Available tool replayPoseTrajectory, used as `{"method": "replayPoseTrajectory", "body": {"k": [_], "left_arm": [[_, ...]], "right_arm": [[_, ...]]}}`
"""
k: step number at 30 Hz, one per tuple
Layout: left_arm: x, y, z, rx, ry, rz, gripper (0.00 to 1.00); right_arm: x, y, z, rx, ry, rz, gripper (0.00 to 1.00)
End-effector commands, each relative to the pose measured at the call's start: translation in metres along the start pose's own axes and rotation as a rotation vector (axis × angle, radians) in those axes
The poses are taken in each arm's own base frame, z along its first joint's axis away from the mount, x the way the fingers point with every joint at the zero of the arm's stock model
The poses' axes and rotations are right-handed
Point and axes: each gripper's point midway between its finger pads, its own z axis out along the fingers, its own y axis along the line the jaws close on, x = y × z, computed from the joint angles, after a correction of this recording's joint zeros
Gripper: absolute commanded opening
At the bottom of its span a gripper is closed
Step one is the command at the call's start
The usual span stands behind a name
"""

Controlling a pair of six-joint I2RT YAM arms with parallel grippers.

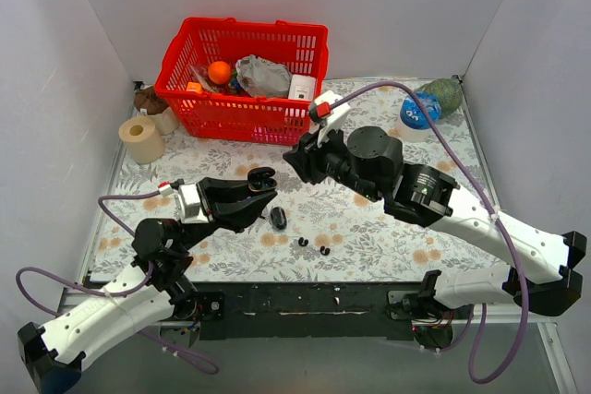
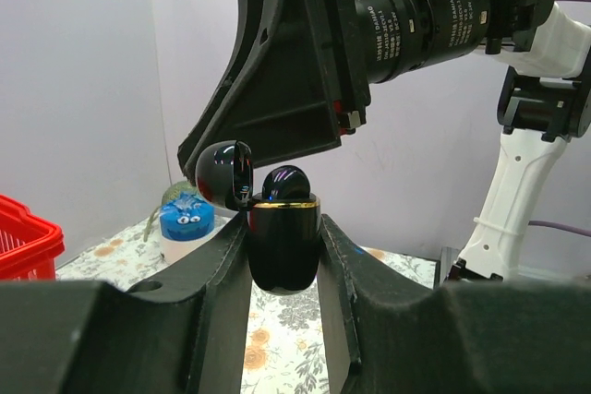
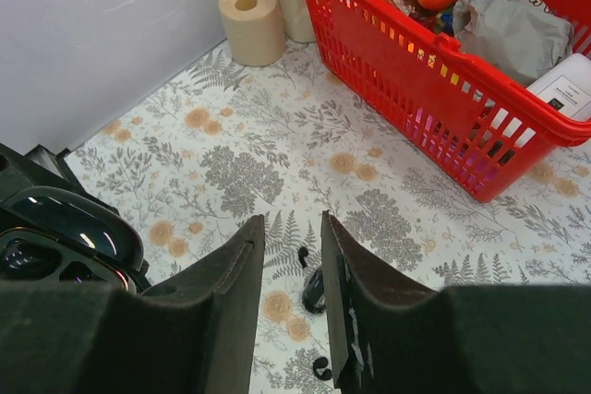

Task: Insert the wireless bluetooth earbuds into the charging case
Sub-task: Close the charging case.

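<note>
L arm: reaches from the near-left base toward table centre, wrist about level, fingers pointing right.
L gripper (image 2: 284, 228): clenched on the charging case (image 2: 284, 251), 1 finger on each side of its body.
Charging case: held upright, clear of the table (image 1: 388, 237); lid hinged open to 1 side, gold rim showing.
R arm: comes from the near-right base, forearm crossing toward centre-left, wrist tipped down.
R gripper (image 3: 292, 223): jaws part-way apart, nothing between them; hangs just above the open case, tips near the lid.
1st earbud (image 1: 303, 242): tiny black bit on the table, near edge, just right of the L gripper.
2nd earbud (image 1: 325, 251): on the table just beside the 1st, apart from it.
Larger black piece (image 1: 278, 219): on the table btw the case and the earbuds; what it is, can't tell.
Bkgd: red basket (image 1: 185, 103) w/ items at back, paper roll (image 1: 141, 139) to its left.
</note>
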Motion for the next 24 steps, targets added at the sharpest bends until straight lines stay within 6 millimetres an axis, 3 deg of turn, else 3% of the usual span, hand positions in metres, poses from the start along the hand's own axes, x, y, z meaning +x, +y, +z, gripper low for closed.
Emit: {"method": "replayPoseTrajectory", "body": {"k": [1,17,20,24], "left_arm": [[-0.001,-0.003,0.003,0.02,-0.009,-0.001,0.0],[0.009,0.001,0.007,0.009,0.013,-0.015,0.0],[0.01,0.002,0.007,0.008,0.014,-0.015,0.0],[0.007,0.001,0.005,0.007,0.008,-0.013,0.0]], "right_arm": [[-0.016,0.008,0.0,-0.022,-0.026,-0.023,0.38],[-0.025,0.033,-0.002,-0.06,-0.032,-0.069,0.38],[-0.025,0.031,-0.002,-0.045,-0.032,-0.068,0.41],[-0.028,0.008,-0.008,0.067,-0.07,-0.043,0.53]]}}
